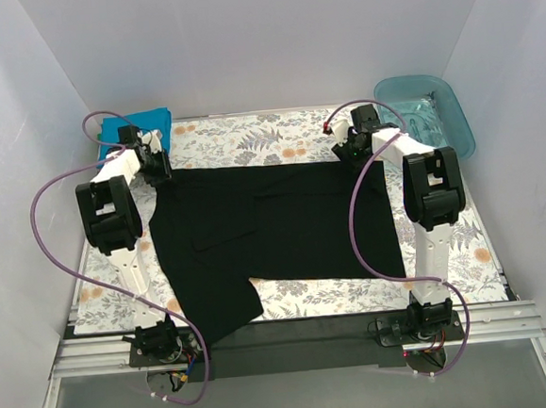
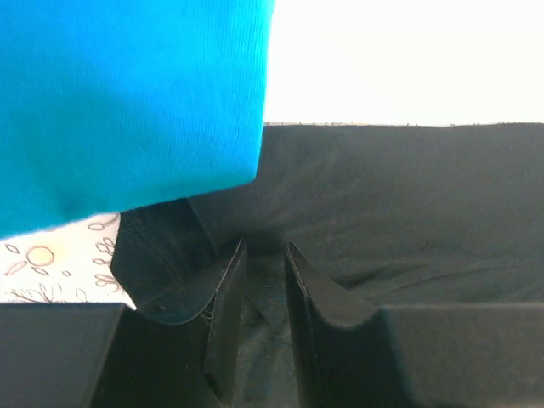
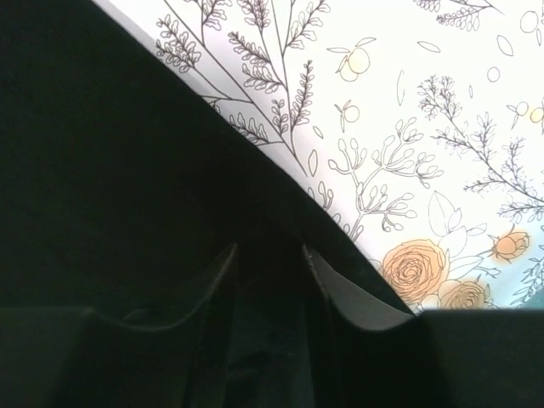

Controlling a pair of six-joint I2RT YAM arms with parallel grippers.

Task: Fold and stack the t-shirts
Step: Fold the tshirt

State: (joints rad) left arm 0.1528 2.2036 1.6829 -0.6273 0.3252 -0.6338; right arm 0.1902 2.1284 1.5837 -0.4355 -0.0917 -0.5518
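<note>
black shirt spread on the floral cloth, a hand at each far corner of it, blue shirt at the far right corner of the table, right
No: the top view shows the blue shirt at the far left corner. The rest holds: black shirt spread on the floral cloth, left hand and right hand at its far corners.

Lab booth: white walls [image 1: 242, 46], aluminium rails [image 1: 293, 339].
</note>
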